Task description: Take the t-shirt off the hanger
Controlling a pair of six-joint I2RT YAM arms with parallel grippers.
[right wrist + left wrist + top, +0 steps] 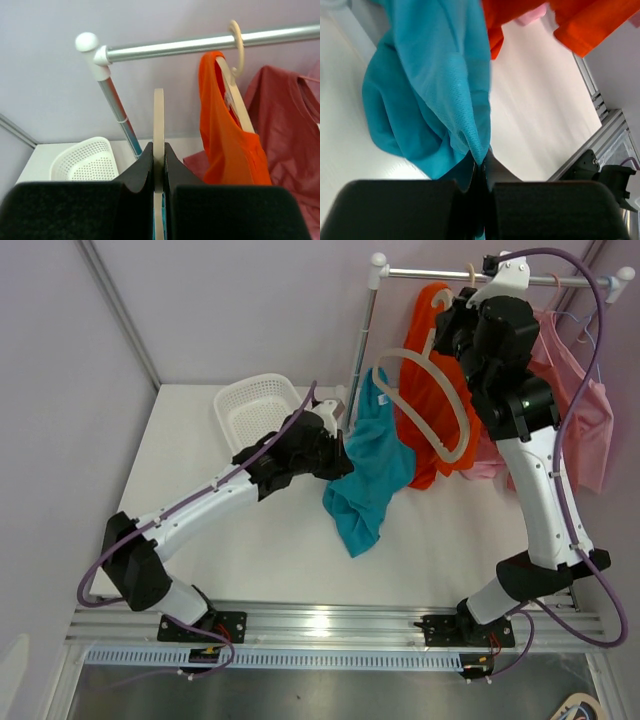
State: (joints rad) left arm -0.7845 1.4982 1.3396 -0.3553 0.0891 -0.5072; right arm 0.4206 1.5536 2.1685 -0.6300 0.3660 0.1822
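Note:
A teal t-shirt [368,465] hangs by one part from the left end of a cream hanger [440,400]; its lower folds droop toward the table. My right gripper [455,328] is shut on the hanger and holds it in the air, off the rail. In the right wrist view the hanger's edge [158,112] stands pinched between the fingers of the right gripper [158,152]. My left gripper [338,455] is shut on the t-shirt's left edge. In the left wrist view a fold of the teal cloth [430,90] runs into the closed left gripper [482,162].
A clothes rail [500,278] stands at the back right with an orange shirt [425,390] on its own hanger and pink shirts [585,410] beside it. A white basket [255,405] sits on the table at the back left, by the rail's post [362,345].

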